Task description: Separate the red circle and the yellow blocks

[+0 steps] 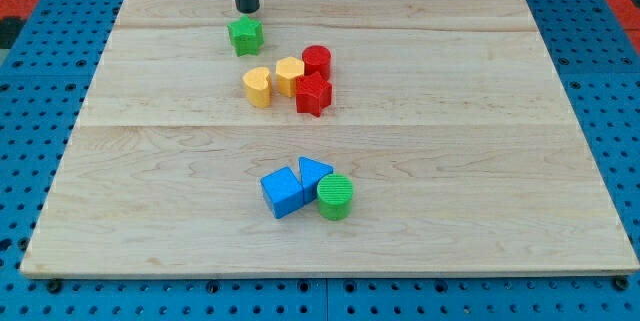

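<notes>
The red circle point(317, 60) stands just above the board's middle, touching a yellow hexagon block point(290, 75) on its left and a red star block point(313, 94) below it. A second yellow block, heart-like in shape point(258, 87), sits to the left of the hexagon, close beside it. My tip point(246, 8) is near the view's top, just above a green star block point(245, 36), and up and to the left of the red and yellow cluster, apart from it.
A blue cube point(281, 192), a blue triangular block point(314, 175) and a green cylinder point(335, 197) cluster lower on the wooden board point(500, 161). The board lies on a blue pegboard surface point(40, 81).
</notes>
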